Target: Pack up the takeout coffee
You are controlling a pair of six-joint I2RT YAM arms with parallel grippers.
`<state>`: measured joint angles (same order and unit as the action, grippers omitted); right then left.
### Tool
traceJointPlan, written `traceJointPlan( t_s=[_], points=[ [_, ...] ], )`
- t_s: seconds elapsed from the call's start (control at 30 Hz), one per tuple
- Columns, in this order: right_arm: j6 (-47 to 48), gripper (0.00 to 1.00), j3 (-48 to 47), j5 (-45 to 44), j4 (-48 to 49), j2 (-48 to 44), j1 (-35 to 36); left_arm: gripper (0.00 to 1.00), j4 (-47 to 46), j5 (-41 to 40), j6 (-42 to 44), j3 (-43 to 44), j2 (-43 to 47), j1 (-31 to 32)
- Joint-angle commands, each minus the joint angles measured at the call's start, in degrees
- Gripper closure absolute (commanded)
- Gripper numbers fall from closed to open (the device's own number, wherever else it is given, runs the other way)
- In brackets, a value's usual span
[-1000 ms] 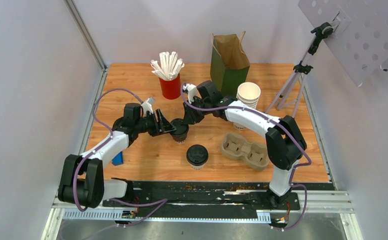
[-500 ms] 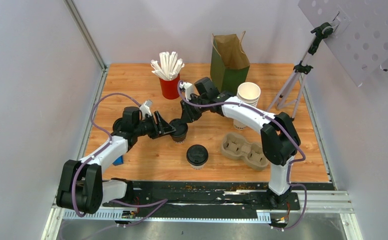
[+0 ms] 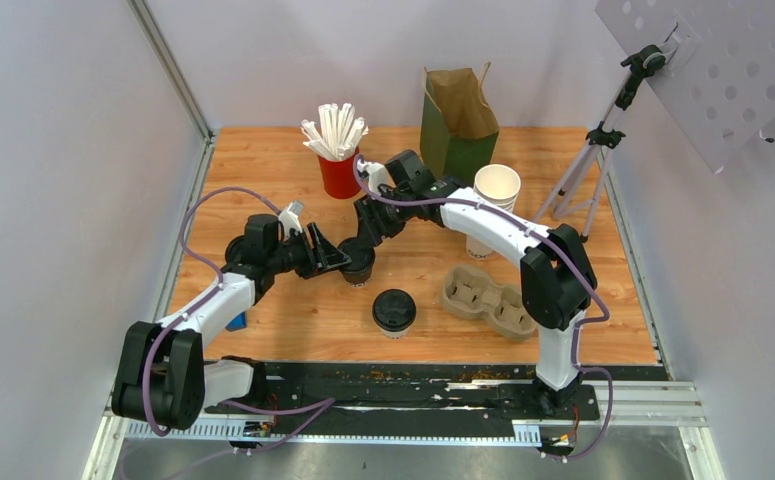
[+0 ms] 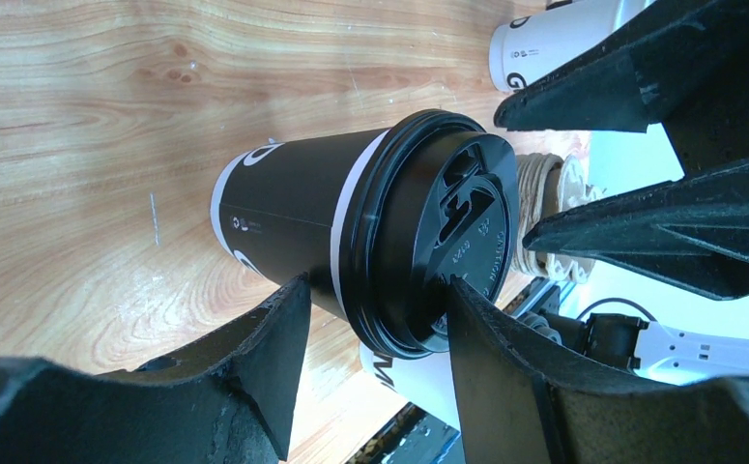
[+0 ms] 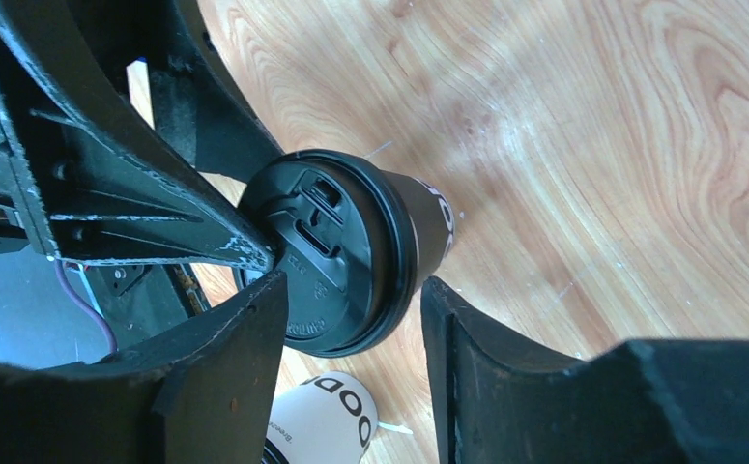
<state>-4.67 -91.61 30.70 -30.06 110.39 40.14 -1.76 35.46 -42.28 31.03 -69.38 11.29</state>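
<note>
Right gripper [image 5: 351,290] had just let go: its jaws went from nearly together to apart, loose around the black cup [image 4: 283,208]. Left gripper [image 4: 375,290] stayed part open at that cup's lid, not holding it, probably ready to move. White coffee cup [image 3: 394,310] stood untouched, near, at 5 o'clock from both grippers.

On the wooden bench [image 3: 303,325] stand a red cup of white straws [image 3: 339,172], a green paper bag [image 3: 458,130], a stack of white cups [image 3: 496,188] and a tripod [image 3: 603,134]; a cardboard cup carrier [image 3: 490,298] lies nearer the front.
</note>
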Motion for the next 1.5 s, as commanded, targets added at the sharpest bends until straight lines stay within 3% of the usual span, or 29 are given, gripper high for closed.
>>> traceJointPlan(
  t_s=[0.0,0.07,0.2,0.63,0.83,1.03,1.17,1.33,1.47],
  points=[
    [-1.46,0.44,-3.28,-3.14,-3.92,-1.04,-0.49,0.40,4.15,-2.92,1.87,0.26,-0.43,0.40],
    [-1.66,0.39,-2.85,-2.83,-3.46,-1.37,-0.50,0.40,4.76,-3.05,2.15,0.55,-0.47,0.40],
    [-1.72,0.40,-2.18,-1.88,-4.48,-0.90,-0.46,0.40,5.54,-3.47,2.38,0.86,-0.03,0.40],
    [0.50,0.64,3.72,1.61,-2.07,0.68,-0.73,0.39,7.53,-3.80,2.36,2.31,1.77,0.40],
    [1.84,0.67,5.02,1.99,-1.31,1.30,-0.80,0.25,12.67,-7.62,4.84,6.78,4.01,0.27],
    [3.65,0.67,4.72,2.26,-1.54,1.74,-0.79,0.20,13.48,-6.92,7.54,10.23,0.46,-0.73],
    [4.45,0.67,3.97,2.62,-2.73,2.48,-0.80,0.20,10.65,-3.41,8.88,10.82,-3.23,-0.74],
    [7.22,0.67,4.30,3.84,-2.59,1.98,-0.92,0.28,8.55,0.09,9.85,11.37,-7.14,-0.74],
    [8.34,0.67,4.52,3.89,-2.14,1.65,-0.94,0.31,9.05,-0.62,10.72,11.22,-7.88,-0.64]
  ],
)
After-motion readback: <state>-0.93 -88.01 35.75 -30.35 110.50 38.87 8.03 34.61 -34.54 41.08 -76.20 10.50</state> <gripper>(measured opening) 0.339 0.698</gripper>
